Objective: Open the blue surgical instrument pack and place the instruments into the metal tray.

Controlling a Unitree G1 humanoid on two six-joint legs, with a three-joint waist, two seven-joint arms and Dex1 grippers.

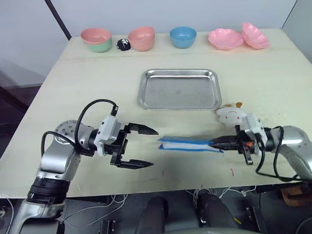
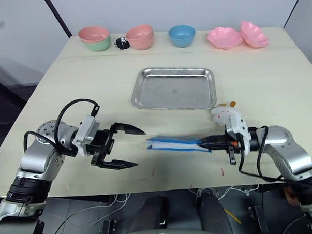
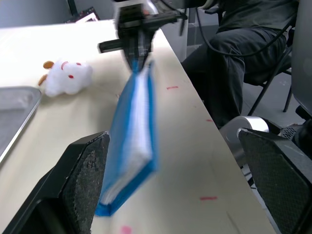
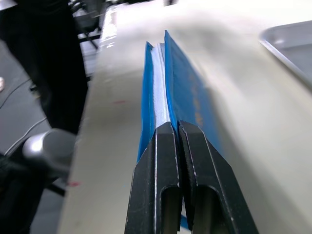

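Your right gripper, low and right of centre in the left eye view, has its two black fingers pressed together on the near end of the blue surgical instrument pack, pinching one short edge so the pack stands out edge-up toward the middle of the frame. In the right wrist view you can see the white lining sandwiched between the blue covers just past the fingertips. Your left gripper, at lower left of centre, is spread wide and holds nothing; its fingertips stop just short of the pack's free end, not touching it. The metal tray sits at the centre of the table, above the pack and apart from it, with nothing visible inside. The pack is closed, so you cannot see any instruments within it. A small white plush toy lies just above your right gripper, and the right arm's wrist partly hides its lower edge.
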